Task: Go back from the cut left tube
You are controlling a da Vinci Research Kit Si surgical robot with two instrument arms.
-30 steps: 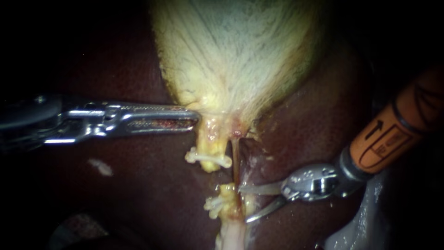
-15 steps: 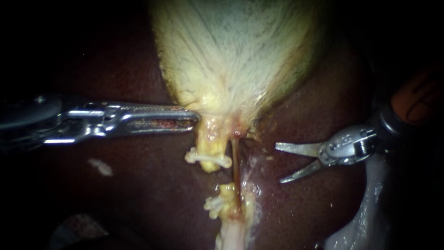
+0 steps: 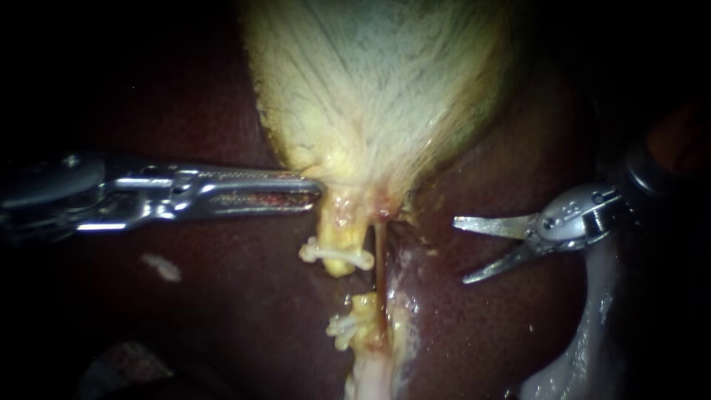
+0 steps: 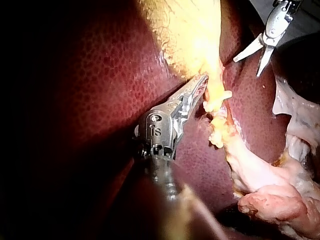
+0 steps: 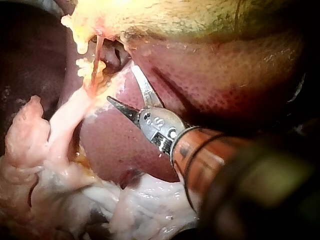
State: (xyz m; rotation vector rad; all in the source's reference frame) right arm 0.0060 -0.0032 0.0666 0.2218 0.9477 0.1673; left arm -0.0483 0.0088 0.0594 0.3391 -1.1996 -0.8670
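Left instrument (image 3: pixel 315 191): we find its jaws clamped on the lower edge of the gallbladder (image 3: pixel 385 96), just above the upper tube stump.
Right instrument (image 3: pixel 461 250): we find its two thin blades apart and gripping nothing. The tips point toward the tubes. It stands over the liver (image 3: pixel 222 296), apart from both tubes.
Cut left tube (image 3: pixel 337 226): we see two yellow stumps below the gallbladder's neck, with dark liver showing in the gap between them.
Upper clip (image 3: pixel 335 253): pale, lying across the end of the upper stump.
Lower clip (image 3: pixel 342 326): pale, on the lower stump, on the side away from the open blades.
Right tube (image 3: pixel 378 259): a thin reddish strand. We see it unbroken, running just beside both stumps on the side nearer the open blades.
Loose pale tissue (image 5: pixel 30 135): in the wrist views we see it lying beyond the lower stump, away from the gallbladder.
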